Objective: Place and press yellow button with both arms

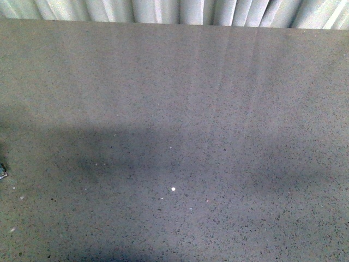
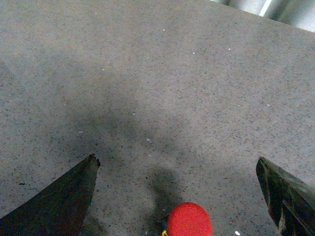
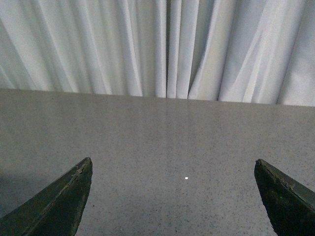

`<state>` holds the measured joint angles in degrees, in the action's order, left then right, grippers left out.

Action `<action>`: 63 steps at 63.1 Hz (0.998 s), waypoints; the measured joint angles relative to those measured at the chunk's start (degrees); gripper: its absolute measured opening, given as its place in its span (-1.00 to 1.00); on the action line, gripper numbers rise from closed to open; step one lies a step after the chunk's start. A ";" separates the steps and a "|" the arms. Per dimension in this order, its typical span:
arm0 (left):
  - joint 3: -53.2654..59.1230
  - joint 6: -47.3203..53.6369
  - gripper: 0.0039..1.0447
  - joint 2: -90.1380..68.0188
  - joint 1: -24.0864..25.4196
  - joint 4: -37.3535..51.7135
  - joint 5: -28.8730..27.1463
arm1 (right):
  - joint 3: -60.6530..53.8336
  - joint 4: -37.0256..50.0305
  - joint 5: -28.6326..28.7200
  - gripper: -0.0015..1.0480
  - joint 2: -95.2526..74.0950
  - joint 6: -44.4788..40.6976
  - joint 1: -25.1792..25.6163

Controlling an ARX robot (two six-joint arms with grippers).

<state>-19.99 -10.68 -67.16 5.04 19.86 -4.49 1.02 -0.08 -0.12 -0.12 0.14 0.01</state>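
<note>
Table: a grey speckled top fills nearly the whole front view. A broad shadow band lies across it from 9 o'clock to 3 o'clock, with a paler stretch above it towards 12.

Curtain: pale pleated folds hang along the table's far edge, in a strip at 12 o'clock in the front view. It shows much larger from the right wrist camera.

Left gripper: it is spread wide. Its two dark fingers sit at opposite edges of the wrist picture, with bare table and a soft shadow between them. Neither finger is gripping anything.

Right gripper: this one is spread wide too. Its dark fingers are well apart, with only tabletop between them, and it points across the table towards the curtain.

Button: it shows only from the left wrist camera. It stands on the table between the left gripper's fingers, close in by the wrist and clear of both. The round cap looks red here rather than yellow, with a tiny yellow bit at its side, and its shadow falls on the table just beside it. The body is cut off by the picture's edge.

Edge object: a small dark piece at 9 o'clock in the front view, too cut off to say what it is.

White speck: a tiny bright dot on the table, just below centre towards 6 o'clock in the front view.
</note>
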 joint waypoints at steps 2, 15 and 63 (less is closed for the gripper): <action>0.00 0.33 0.83 -1.07 0.61 0.83 -0.04 | 0.00 0.00 0.02 0.82 0.00 0.00 0.00; 0.94 0.83 0.83 -5.01 6.05 4.83 0.13 | 0.00 0.00 0.02 0.82 0.00 -0.02 0.00; 10.12 5.81 0.83 -7.87 16.17 12.09 4.96 | 0.00 0.00 0.02 0.82 0.00 0.00 0.00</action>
<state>-9.87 -4.86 -75.02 21.21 31.94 0.47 1.02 -0.08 -0.10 -0.12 0.14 0.01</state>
